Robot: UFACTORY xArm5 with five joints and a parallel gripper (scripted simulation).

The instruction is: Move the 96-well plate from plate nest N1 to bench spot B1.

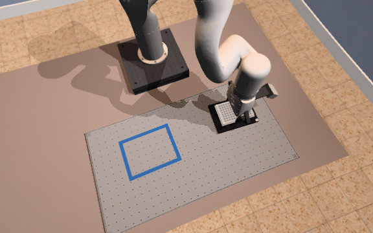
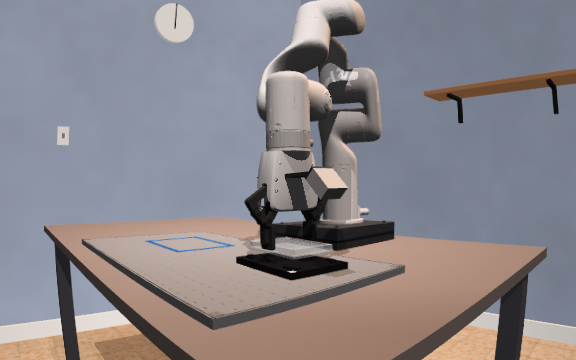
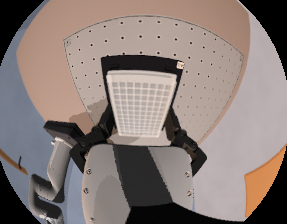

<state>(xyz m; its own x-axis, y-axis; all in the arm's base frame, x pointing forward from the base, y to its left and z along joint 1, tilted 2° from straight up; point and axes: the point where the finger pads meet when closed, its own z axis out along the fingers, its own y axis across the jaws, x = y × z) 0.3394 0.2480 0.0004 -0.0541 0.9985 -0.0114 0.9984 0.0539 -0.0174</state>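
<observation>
My gripper (image 2: 288, 235) clamps the 96-well plate (image 2: 295, 246) by its long sides, seemingly just above the nest (image 2: 293, 265), ready for carrying.

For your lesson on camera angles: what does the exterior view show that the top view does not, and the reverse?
Only the exterior view shows the plate lifted off the black nest, with a gap beneath, plus the wall clock and shelf. Only the top view shows the whole blue outline from above. Both show the gripper shut on the plate over the nest.
</observation>
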